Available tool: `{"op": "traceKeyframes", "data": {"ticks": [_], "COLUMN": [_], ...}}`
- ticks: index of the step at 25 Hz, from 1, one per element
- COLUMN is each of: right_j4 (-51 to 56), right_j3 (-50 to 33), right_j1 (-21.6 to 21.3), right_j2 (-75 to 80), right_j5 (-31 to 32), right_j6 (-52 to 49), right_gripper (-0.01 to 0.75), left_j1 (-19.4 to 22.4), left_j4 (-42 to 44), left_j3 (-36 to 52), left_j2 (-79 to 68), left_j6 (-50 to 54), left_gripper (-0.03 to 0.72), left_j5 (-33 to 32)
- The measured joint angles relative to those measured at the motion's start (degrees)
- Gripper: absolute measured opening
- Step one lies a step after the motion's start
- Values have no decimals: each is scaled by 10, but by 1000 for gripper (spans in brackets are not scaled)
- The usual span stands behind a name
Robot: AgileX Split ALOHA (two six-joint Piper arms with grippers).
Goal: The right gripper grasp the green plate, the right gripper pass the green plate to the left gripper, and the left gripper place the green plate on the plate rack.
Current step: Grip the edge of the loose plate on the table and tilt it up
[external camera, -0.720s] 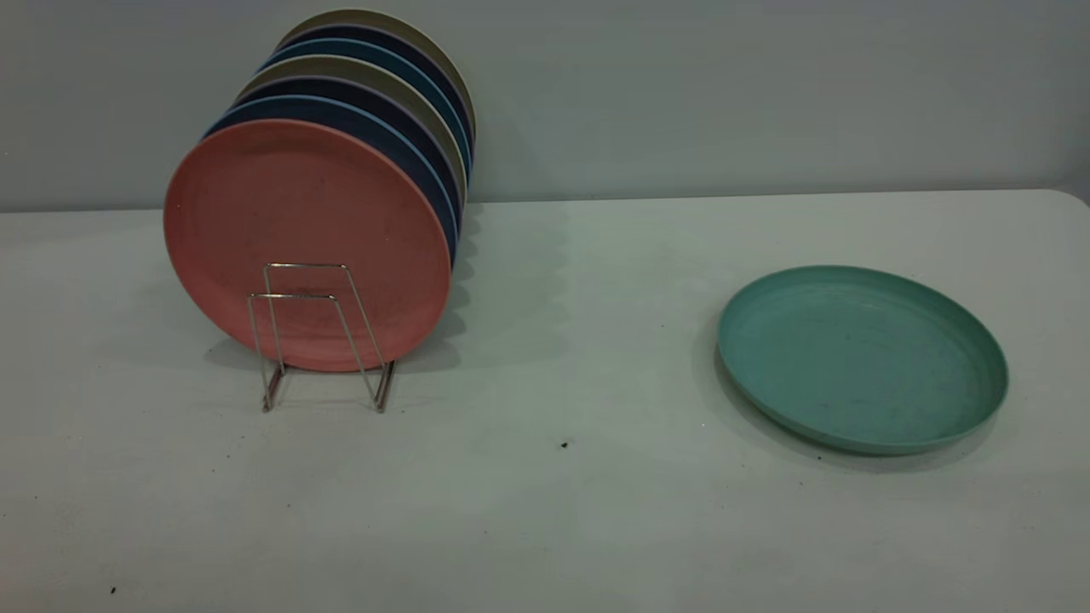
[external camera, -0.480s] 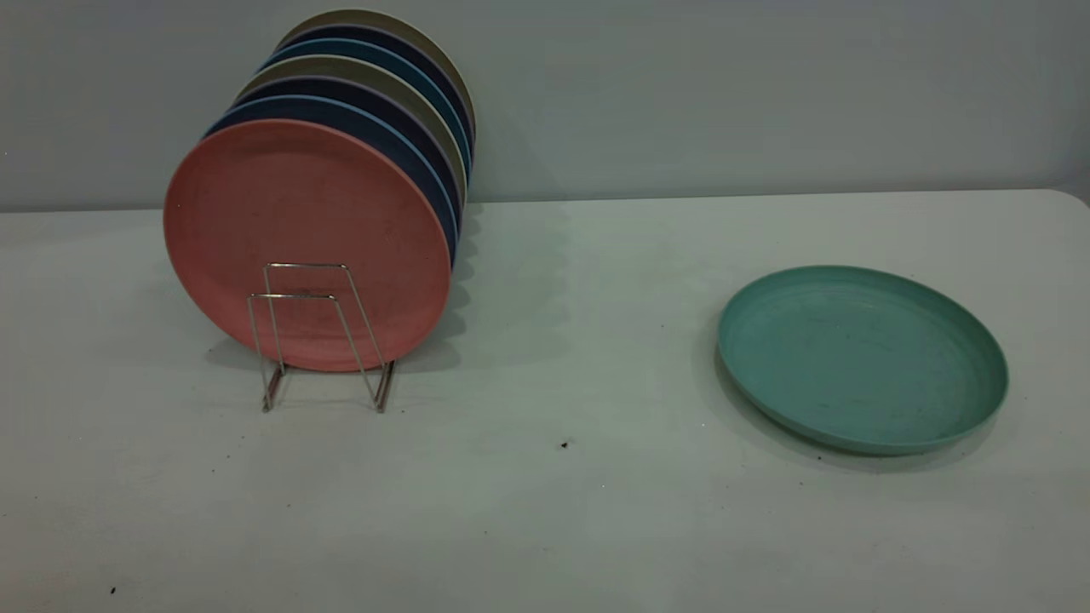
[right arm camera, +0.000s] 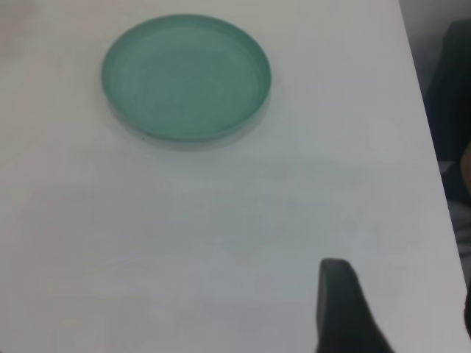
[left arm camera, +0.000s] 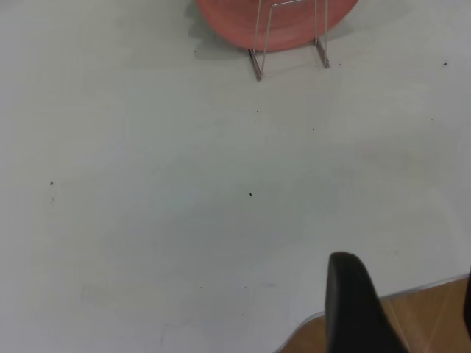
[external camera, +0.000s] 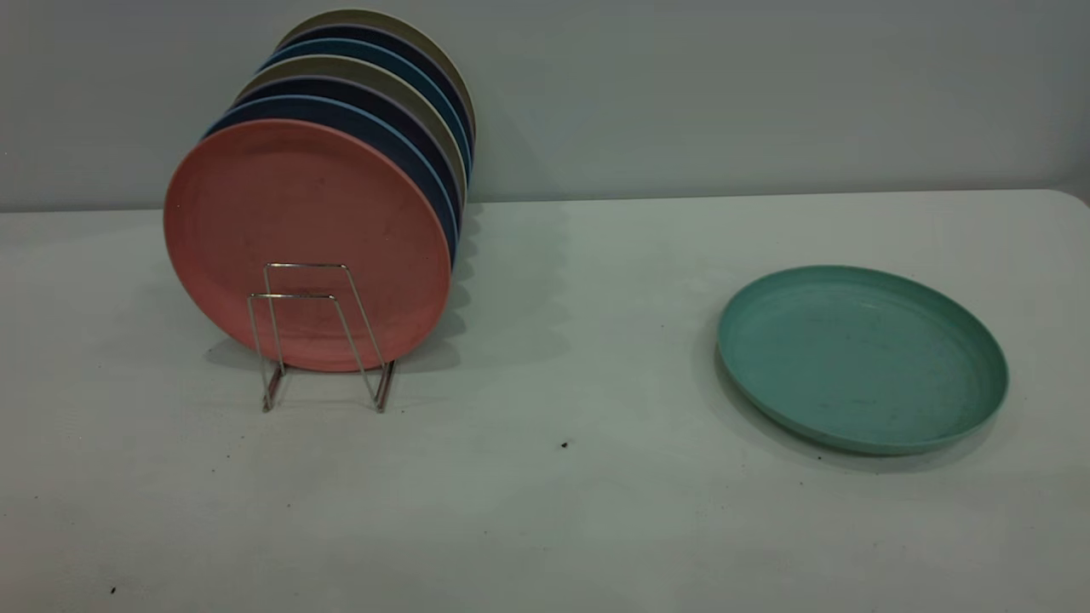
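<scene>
The green plate (external camera: 862,358) lies flat on the white table at the right; it also shows in the right wrist view (right arm camera: 185,76). The plate rack (external camera: 317,336) stands at the left, with its front wire loops bare, and shows in the left wrist view (left arm camera: 288,40). My right gripper (right arm camera: 405,316) is open and empty, well short of the plate, near the table's edge. My left gripper (left arm camera: 408,309) is open and empty over the table's front edge, far from the rack. Neither gripper shows in the exterior view.
A salmon-pink plate (external camera: 306,243) stands at the front of the rack, with several blue and olive-beige plates (external camera: 400,94) behind it. A grey wall runs behind the table. A wooden floor (left arm camera: 427,316) shows past the table edge.
</scene>
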State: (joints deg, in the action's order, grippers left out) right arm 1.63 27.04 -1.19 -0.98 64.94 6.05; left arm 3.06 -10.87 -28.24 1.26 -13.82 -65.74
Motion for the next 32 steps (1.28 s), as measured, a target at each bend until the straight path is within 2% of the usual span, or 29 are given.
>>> {"op": "traceKeyframes", "data": {"ticks": [21, 26, 29, 32], "right_j4": [0, 1, 2, 3], "right_j3": [0, 4, 17, 31], "right_j1": [0, 0, 0, 0], "right_j2": [0, 19, 87, 199], "right_j5": [0, -2, -36, -106], "right_j6": [0, 0, 0, 0], "right_gripper": [407, 407, 422, 468], "left_j1": [0, 0, 0, 0], "left_j4": [0, 17, 32, 34], "left_j3": [0, -6, -25, -51], "left_j2": [0, -17, -82, -189], "left_j6": [0, 57, 86, 83], "left_gripper": [393, 397, 425, 474], "left_j5": [1, 7, 23, 78]}}
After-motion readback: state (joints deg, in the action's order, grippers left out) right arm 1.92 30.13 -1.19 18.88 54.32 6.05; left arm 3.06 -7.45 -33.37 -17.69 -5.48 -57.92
